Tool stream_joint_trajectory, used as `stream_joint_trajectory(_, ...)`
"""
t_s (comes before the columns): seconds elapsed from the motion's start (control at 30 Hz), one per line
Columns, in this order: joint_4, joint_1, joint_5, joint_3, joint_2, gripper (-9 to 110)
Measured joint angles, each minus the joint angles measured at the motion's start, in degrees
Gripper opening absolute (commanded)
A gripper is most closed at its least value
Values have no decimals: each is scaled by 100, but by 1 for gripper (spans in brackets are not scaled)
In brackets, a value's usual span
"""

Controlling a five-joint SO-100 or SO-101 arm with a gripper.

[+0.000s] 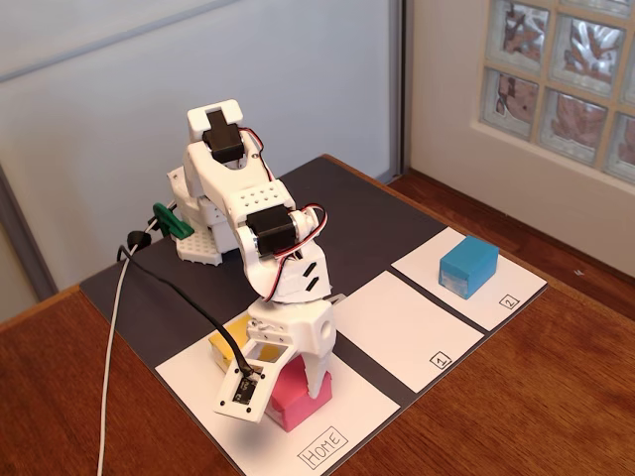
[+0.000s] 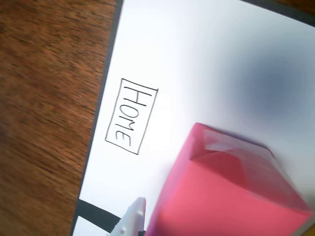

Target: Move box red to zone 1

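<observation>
A: State the position of the box red [image 1: 298, 399].

B: It rests on the white sheet marked HOME [image 1: 203, 380], near that sheet's front edge in the fixed view; the handwritten HOME label [image 2: 131, 116] lies just beside it in the wrist view; a yellow box [image 1: 231, 340] sits just behind it, partly hidden by the arm.

A: State the condition of the gripper [image 1: 316, 382].

B: It is lowered directly over the box red; one white finger [image 1: 317, 369] runs down the box's right side in the fixed view; a white fingertip [image 2: 133, 217] shows beside the box's lower-left edge in the wrist view; the second finger is hidden, so whether the jaws are open or clamped on the box cannot be told.

A: State the location of zone 1 [image 1: 402, 327].

B: It is the white rectangle to the right of the HOME sheet in the fixed view, separated from it by a dark strip of the mat [image 1: 357, 223]; its surface is bare; the rectangle marked 2 [image 1: 516, 290] lies further right and carries a blue box [image 1: 468, 266].
</observation>
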Motion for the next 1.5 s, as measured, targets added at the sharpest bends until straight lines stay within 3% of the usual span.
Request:
stream_joint_trajectory(0.67, -431, -158, -211, 35, -308, 44)
stream_joint_trajectory(1.13, -492, -158, -360, 79, -448, 7)
stream_joint_trajectory(1.5, -492, -158, -422, 79, -448, 0)
